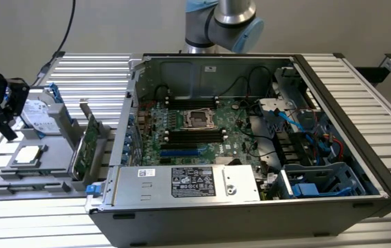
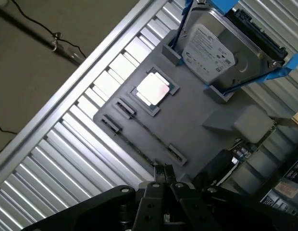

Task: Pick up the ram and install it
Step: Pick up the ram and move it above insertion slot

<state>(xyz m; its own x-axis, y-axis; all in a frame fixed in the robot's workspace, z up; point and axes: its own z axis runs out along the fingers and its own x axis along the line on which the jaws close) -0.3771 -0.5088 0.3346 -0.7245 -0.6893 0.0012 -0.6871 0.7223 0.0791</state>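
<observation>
At the exterior view's left, well apart from the open computer case (image 1: 202, 227), pincer (image 1: 8, 132) hangs just beside the grey tray (image 1: 50, 170) on the slatted metal worktop (image 1: 92, 72). Pincer fingers are pressed together, nothing pinched between them. In the wrist view the pincer (image 2: 163, 173) tips sit over the tray edge, near the end of one of two long narrow grooves (image 2: 149, 132) with small clips at their ends. Grooves read as thin dark lines, cannot tell if a stick sits in either. Ram: cannot tell where it lies. Tray carries a square silver processor chip (image 2: 153, 89) lying flat, and a hard drive (image 2: 209, 48) propped tilted in a blue bracket. Green expansion card (image 1: 88, 139) with metal bracket stands on edge between tray and case. Inside the case is a green motherboard (image 1: 181, 124) with a square socket (image 1: 199, 118) mid-board and rows of long black slots (image 1: 193, 137) on either side of it. Silver power supply box (image 1: 188, 182) with label lies along the near wall, blue cables (image 1: 295, 121) toward the exterior view's right. Arm (image 1: 223, 20) with light-blue joint caps rises behind the case
</observation>
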